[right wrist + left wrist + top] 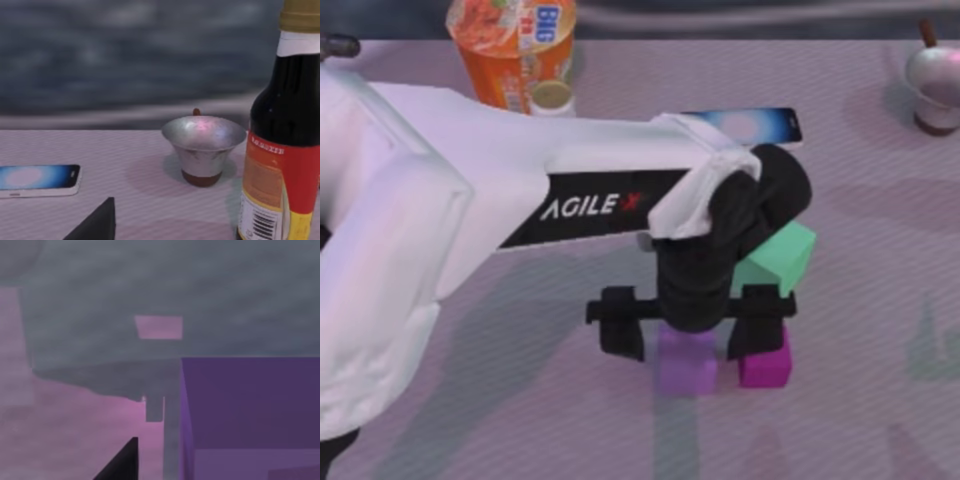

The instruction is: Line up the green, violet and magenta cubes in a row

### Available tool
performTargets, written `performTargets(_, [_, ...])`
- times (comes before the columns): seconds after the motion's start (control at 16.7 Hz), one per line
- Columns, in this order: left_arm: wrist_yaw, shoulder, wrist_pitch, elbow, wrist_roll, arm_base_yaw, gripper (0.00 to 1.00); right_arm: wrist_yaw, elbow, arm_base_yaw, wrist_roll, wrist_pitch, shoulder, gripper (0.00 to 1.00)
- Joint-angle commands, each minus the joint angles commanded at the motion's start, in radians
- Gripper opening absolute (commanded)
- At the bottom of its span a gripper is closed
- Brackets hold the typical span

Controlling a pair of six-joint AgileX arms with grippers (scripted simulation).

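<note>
Straddling matte violet cube [686,364], left end effector [692,322]

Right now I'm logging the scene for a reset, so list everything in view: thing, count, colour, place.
green cube: 1, mint green, right of table centre, partly under the left arm's wrist.
violet cube: 1, pale lilac, under the left hand.
magenta cube: 1, deep pink, just right of the violet cube.
noodle cup: 1, orange, far edge, left of centre.
phone: 1, blue lit screen, lying flat at the far middle.
metal cup: 1, silver, far right corner.
sauce bottle: 1, dark with red and yellow label, seen only in the right wrist view.
table: 1, pinkish purple.
left hand: 1, black, open, over the violet cube.
</note>
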Motion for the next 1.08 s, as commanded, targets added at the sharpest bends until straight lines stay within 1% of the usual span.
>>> performTargets(0.54, [0.000,-0.005,-0.017,0.014,-0.002,0.003,1.00,0.000,0.000,0.000,0.000,0.000,0.000,1.00])
performTargets(0.9, [-0.001,-0.058,-0.202,0.145,-0.005,0.013,1.00,0.000,0.000,0.000,0.000,0.000,0.000,1.00])
performTargets(1.08, [-0.001,-0.071,-0.244,0.173,-0.005,0.016,1.00,0.000,0.000,0.000,0.000,0.000,0.000,1.00])
